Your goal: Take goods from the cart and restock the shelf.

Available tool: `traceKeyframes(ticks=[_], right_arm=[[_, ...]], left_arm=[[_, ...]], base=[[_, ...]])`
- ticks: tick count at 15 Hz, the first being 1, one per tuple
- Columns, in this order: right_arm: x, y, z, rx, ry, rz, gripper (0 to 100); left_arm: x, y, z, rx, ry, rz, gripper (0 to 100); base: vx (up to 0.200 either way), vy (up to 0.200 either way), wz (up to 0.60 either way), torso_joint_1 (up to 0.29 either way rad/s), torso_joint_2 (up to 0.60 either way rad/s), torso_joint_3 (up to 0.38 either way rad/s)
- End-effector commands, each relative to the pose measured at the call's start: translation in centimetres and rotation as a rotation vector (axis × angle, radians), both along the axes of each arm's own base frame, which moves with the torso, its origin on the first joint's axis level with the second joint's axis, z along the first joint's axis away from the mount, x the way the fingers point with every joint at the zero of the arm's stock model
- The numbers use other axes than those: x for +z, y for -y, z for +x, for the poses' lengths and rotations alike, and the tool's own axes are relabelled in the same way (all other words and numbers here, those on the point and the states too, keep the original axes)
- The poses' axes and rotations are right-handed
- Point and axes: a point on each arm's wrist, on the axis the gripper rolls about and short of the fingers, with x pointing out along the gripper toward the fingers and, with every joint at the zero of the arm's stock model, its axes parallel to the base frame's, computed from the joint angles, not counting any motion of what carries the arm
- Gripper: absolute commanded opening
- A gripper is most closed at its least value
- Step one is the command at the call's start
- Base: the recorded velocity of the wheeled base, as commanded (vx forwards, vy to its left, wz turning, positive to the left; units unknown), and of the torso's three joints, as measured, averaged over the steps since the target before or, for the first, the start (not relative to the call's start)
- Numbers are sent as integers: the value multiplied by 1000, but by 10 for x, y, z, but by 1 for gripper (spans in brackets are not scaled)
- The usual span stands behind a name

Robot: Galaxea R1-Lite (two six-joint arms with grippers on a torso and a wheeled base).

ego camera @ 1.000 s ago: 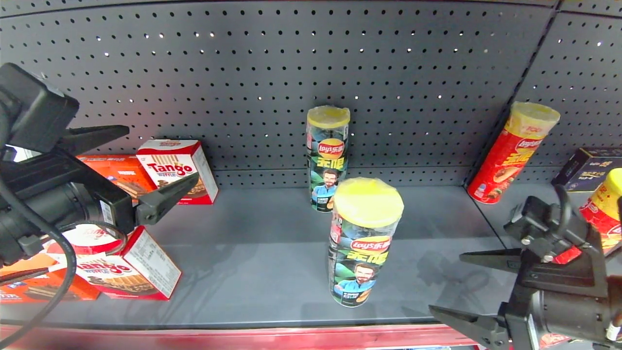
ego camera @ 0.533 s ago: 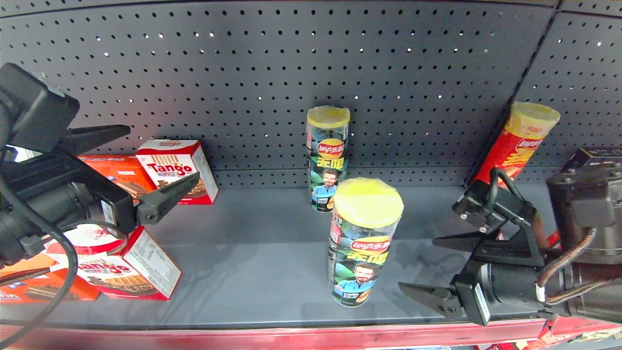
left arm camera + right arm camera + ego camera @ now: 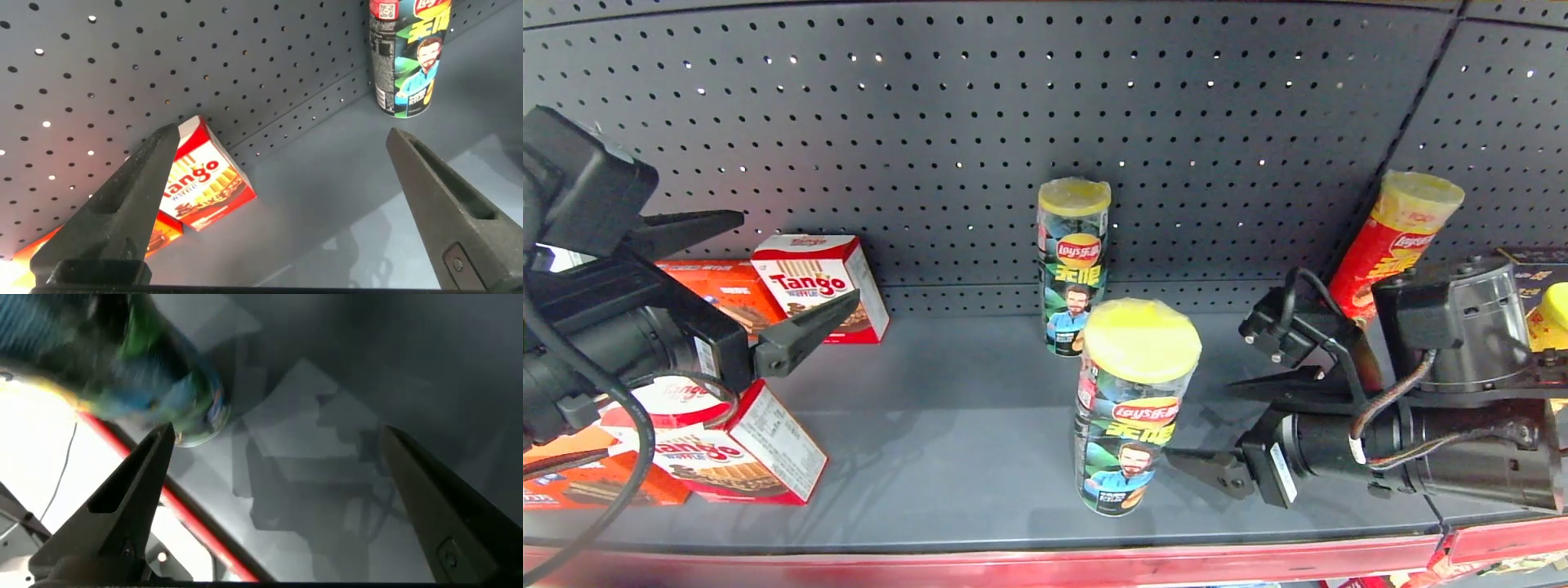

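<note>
Matt shelf (image 3: pixel 947 457), seemingly painted metal; front chip can (image 3: pixel 1131 416) wears glossy plastic wrap.

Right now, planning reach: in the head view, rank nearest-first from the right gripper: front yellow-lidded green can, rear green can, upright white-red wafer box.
1. front green can, beside right gripper
2. rear green can, farther back
3. wafer box, far left

The head camera looks forward and down, from close in front, onto the shelf (image 3: pixel 947 441) and its pegboard back (image 3: pixel 1013 122). The left wrist camera sits low behind the left hand (image 3: pixel 282 135), facing the pegboard through spread jaws. It shares the rear can (image 3: pixel 409 57) and wafer box (image 3: pixel 204 184) with the head view. The right wrist camera, behind the right hand (image 3: pixel 275 433), looks down at the shelf's front edge, sharing the front can (image 3: pixel 163 384).
</note>
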Motion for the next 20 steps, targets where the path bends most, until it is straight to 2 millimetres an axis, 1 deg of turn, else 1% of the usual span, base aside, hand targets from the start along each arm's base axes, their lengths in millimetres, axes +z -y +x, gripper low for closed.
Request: traceKeyframes(ticks=[1,6,9,11,15,20], right_arm=[[0,-6,6,2,-3,-2,100],[-2,-9,9,7,-6,-7,100],[0,0,12,-27,0,-3,100],[0,0,13,-27,1,-2,100],[-3,-12,20,-6,-2,-8,100],[-5,-21,19,20,-8,-13,100]], left_arm=[[0,0,1,-1,-2,1,100],[-1,0,0,2,-2,1,100],[-1,0,0,2,-3,1,100],[-2,0,0,1,-6,2,100],[-3,0,0,2,-11,3,100],[-4,0,0,-2,-15,-27,100]], base=[[0,0,0,0,0,0],[0,0,0,0,0,0],[0,0,0,0,0,0],[0,0,0,0,0,0],[0,0,0,0,0,0],[0,0,0,0,0,0]])
